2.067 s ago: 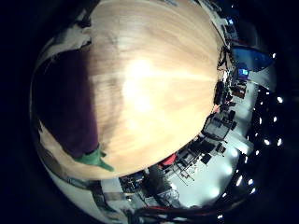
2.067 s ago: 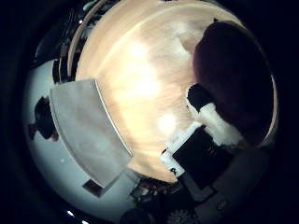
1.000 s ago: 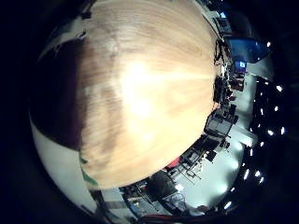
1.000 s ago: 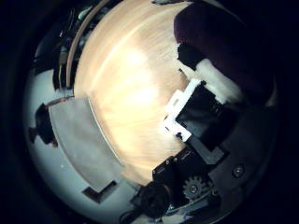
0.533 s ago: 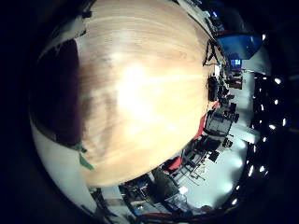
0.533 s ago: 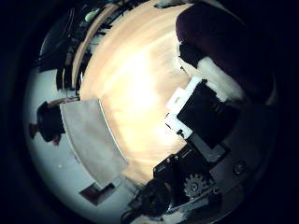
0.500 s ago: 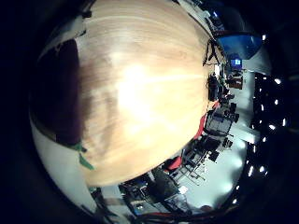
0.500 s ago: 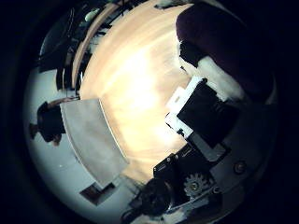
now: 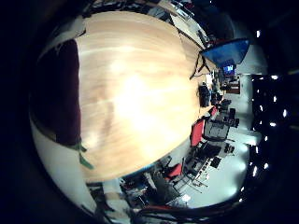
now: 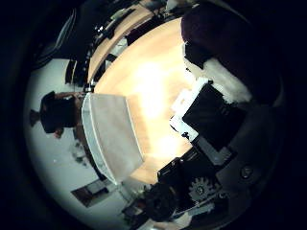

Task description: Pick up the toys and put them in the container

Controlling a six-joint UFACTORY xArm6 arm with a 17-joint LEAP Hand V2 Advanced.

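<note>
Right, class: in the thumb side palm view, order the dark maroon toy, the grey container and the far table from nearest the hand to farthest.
1. Dark maroon toy: right against the hand.
2. Grey container: on the near table, across bare wood.
3. Far table: behind, past the near table's edge.

The hand shows in the thumb side palm view as white and black parts reaching in from the edge, with a geared piece low by the palm. Its fingers bend inward, curled across the view. The little finger side view shows pale pieces of it at the left edge.
</note>
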